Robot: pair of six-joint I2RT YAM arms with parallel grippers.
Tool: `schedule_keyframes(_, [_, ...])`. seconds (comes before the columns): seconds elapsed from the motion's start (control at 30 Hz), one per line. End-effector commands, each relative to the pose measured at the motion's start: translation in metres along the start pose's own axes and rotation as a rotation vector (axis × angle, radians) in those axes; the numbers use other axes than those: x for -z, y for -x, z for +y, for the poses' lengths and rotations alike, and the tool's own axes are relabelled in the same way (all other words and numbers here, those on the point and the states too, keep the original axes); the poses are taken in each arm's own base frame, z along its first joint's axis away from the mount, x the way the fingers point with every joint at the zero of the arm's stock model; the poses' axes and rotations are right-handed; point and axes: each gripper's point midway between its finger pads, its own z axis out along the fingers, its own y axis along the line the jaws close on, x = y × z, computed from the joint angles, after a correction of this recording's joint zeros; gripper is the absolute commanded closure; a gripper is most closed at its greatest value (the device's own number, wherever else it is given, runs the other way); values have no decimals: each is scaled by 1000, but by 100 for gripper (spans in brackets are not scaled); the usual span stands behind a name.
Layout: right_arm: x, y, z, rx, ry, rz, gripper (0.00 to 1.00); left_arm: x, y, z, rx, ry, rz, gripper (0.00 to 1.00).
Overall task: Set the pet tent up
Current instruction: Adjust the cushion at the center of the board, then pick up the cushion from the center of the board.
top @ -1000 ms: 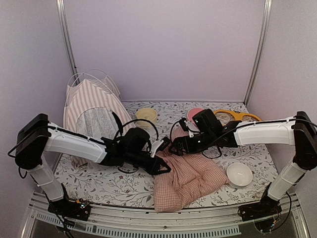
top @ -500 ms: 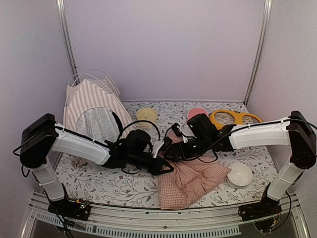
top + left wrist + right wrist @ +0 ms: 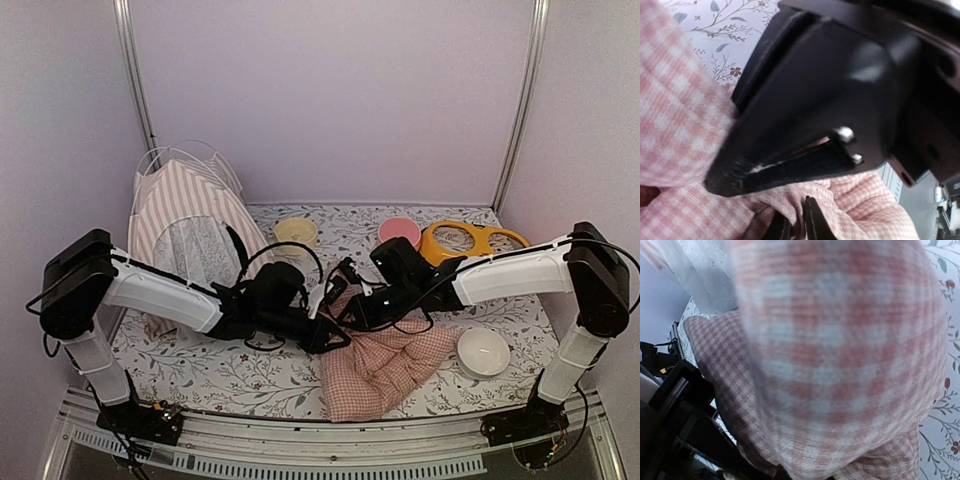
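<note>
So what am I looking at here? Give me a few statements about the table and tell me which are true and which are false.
1. The striped pet tent stands at the table's back left. True.
2. Both grippers are working on the tent. False: the left gripper and right gripper meet at the pink checked cushion, apart from the tent.
3. The white bowl sits on top of the cushion. False: it sits on the flowered tablecloth, just right of the cushion.
4. A pale yellow bowl sits at the back, right of the tent. True.
</note>
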Motion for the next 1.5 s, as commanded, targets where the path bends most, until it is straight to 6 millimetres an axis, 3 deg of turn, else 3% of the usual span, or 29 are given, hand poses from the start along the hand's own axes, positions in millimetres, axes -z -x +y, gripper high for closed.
schedule_keyframes(0.0, [-8,-15,-11,-23,-55,54,100,12,17,-2,-29,18,-56,75])
schedule_keyframes(0.33, [3,3,-26,-71,-118,-11,100,45,24,-11,-9,49,-95,40])
schedule_keyframes(0.43, [5,6,-28,-77,-120,-20,100,60,24,-10,-1,75,-116,38])
schedule_keyframes(0.57, [4,7,-26,-72,-108,-17,100,79,20,2,30,142,-136,44])
schedule_keyframes(0.73, [5,10,-16,-62,-59,-25,100,93,6,45,126,284,-143,60])
schedule_keyframes(0.83, [6,13,-6,-51,-5,-33,100,87,8,54,128,304,-147,65])
schedule_keyframes(1.03, [6,18,16,-11,79,-44,99,55,22,57,102,280,-124,78])
schedule_keyframes(1.17, [4,20,28,20,97,-45,87,39,32,53,95,244,-127,82])
schedule_keyframes(1.3, [4,21,34,52,87,-48,59,35,40,49,87,226,-144,83])
schedule_keyframes(1.47, [4,20,31,56,65,-52,37,32,44,46,83,210,-148,83])
